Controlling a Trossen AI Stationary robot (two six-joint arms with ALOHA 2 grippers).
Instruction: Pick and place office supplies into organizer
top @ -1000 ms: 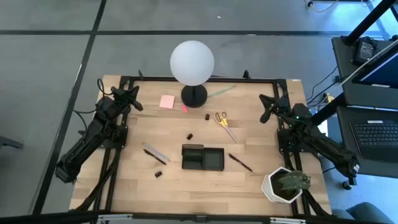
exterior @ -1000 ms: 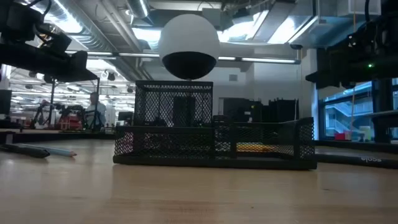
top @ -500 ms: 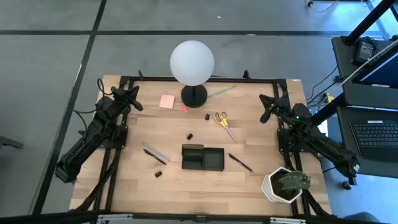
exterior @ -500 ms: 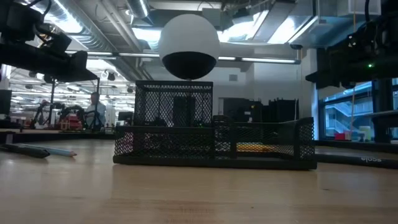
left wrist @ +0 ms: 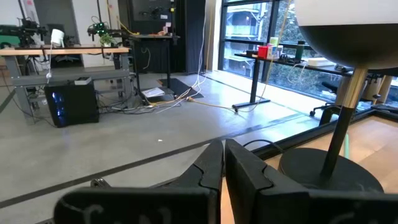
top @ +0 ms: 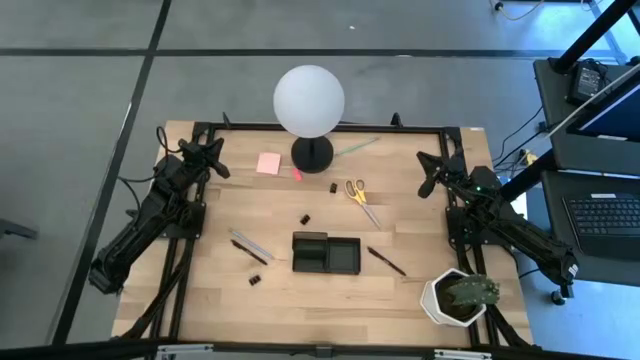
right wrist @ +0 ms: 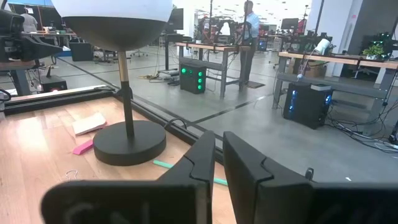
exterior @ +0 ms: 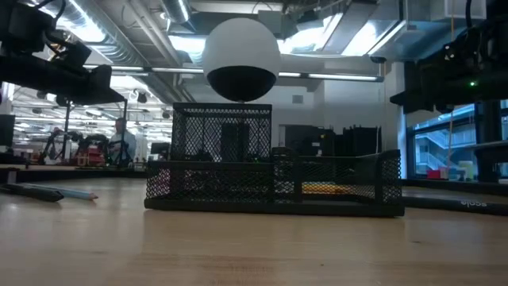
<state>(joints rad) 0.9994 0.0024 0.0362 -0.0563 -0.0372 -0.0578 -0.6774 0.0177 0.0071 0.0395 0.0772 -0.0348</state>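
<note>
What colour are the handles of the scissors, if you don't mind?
Yellow; the scissors show best in the high view.

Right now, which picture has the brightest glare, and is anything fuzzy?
In the low view, ceiling lights glare behind the globe lamp, and the near table looks soft. In the left wrist view, the windows are bright. In the high view, light is even, and the organizer is clear.

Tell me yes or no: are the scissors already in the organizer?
No, the scissors lie on the bare table beyond the organizer, near the lamp base, well apart from the tray.
</note>
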